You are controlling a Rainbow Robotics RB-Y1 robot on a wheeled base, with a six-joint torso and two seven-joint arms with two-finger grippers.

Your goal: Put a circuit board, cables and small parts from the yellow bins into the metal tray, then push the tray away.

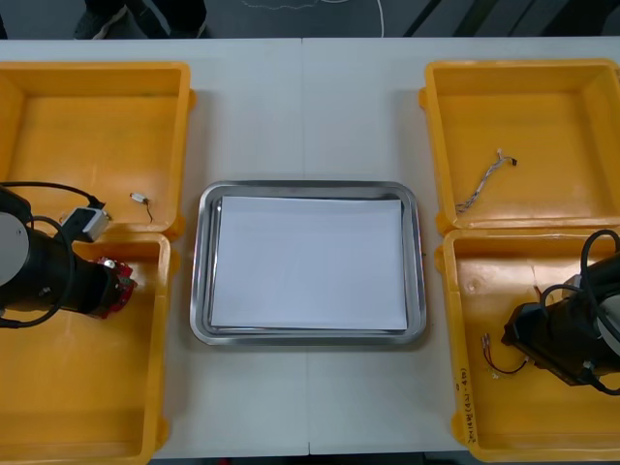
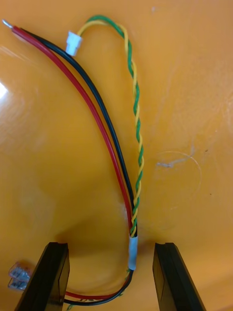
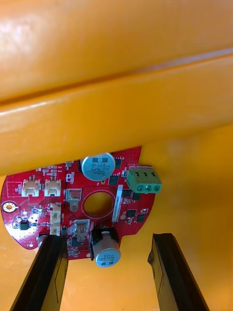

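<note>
Left gripper [image 3: 108,239] straddles board [image 3: 124,209] edge; right gripper [image 2: 110,247], cables [image 2: 132,223].

Right of the tray [image 1: 198,281] we see a cable [image 1: 481,182] in the far bin [image 1: 562,121], a cable bundle [image 1: 490,356] in the near bin [image 1: 523,412].

The left arm [image 1: 44,276] is showing a black cylindrical wrist against a pale grey joint [image 1: 10,247], a black cable [image 1: 58,186] looping to a small white box [image 1: 87,223]. The right arm [image 1: 567,334] is showing black casing under curling black cables [image 1: 587,247]. The fingers [image 3: 46,272] of the left gripper [image 3: 108,240] and right gripper [image 2: 110,245] are appearing as flat black slabs.
</note>
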